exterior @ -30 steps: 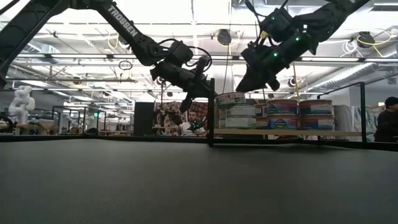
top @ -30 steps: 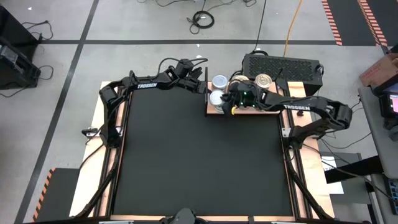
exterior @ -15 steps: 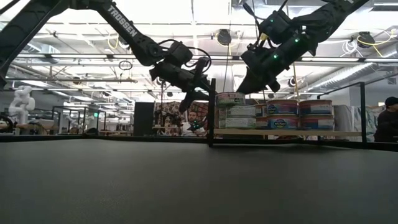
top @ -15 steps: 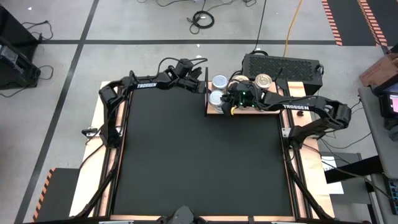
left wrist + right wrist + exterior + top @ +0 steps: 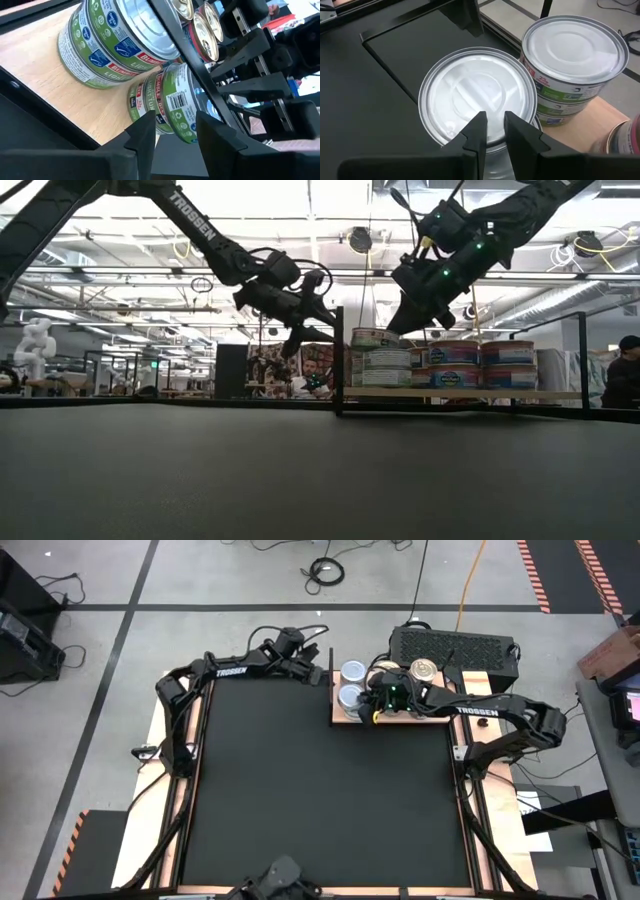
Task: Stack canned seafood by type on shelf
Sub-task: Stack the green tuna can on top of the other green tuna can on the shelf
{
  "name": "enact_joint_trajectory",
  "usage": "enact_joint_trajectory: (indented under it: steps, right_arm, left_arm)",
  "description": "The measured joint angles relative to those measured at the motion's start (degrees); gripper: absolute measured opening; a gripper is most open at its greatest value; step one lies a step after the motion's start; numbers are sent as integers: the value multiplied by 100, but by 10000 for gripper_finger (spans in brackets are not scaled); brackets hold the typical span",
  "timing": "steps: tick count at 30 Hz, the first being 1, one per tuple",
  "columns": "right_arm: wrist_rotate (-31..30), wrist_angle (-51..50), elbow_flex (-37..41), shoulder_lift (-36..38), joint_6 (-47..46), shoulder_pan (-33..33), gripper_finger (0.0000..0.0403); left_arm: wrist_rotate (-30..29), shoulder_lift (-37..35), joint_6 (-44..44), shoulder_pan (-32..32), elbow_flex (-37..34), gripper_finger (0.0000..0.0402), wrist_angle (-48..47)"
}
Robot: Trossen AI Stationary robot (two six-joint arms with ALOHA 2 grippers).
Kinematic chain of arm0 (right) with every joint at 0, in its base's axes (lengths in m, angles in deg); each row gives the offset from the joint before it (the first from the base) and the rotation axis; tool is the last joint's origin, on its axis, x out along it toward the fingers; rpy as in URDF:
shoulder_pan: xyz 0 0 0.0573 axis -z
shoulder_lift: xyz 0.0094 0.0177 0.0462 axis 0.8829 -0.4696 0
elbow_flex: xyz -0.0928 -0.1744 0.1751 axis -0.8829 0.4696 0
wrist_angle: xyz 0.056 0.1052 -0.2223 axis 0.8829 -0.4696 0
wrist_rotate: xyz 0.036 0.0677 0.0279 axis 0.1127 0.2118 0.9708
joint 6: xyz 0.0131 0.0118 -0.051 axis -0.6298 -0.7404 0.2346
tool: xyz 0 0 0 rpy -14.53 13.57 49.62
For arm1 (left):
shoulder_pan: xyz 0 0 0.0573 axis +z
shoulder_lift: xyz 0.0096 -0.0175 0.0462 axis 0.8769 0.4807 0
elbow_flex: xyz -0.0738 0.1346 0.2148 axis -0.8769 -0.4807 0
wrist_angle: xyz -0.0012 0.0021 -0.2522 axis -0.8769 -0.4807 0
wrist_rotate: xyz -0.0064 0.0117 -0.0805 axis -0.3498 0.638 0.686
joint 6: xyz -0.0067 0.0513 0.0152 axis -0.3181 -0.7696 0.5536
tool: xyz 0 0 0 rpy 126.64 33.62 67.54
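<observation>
My right hand (image 5: pixel 492 131), fingers nearly together and holding nothing, hovers over the plain-topped stack of tins (image 5: pixel 477 97) at the shelf's (image 5: pixel 352 718) 9 o'clock end; dropping off-centre could topple it against the neighbouring green-label stack (image 5: pixel 575 55). My left hand (image 5: pixel 172 131), part open and empty, hangs beyond the shelf's 9 o'clock edge. The shelf sits at the worktop's (image 5: pixel 320 800) 12 o'clock

The word TROSSEN is written in white on the left arm (image 5: pixel 228 668) and on the right arm (image 5: pixel 478 712). The green tins (image 5: pixel 112 47) say BUMBLE and LIGHT on their labels. One green tin in the front stack has a barcode, but its small numbers cannot be read.
</observation>
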Motion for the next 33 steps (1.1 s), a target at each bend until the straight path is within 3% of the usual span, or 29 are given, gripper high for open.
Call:
enact_joint_trajectory:
  steps: [8,16,33]
  right_arm:
    - [-21,-241,17,195,118,14,63]
    - [-43,-543,15,321,126,24,63]
    - [-476,-709,-212,315,289,-136,63]
  left_arm:
    - [20,-345,-747,361,14,142,-785]
    - [-575,-741,-1560,676,7,142,-1964]
    - [-966,-1380,-1802,752,-7,141,-2119]
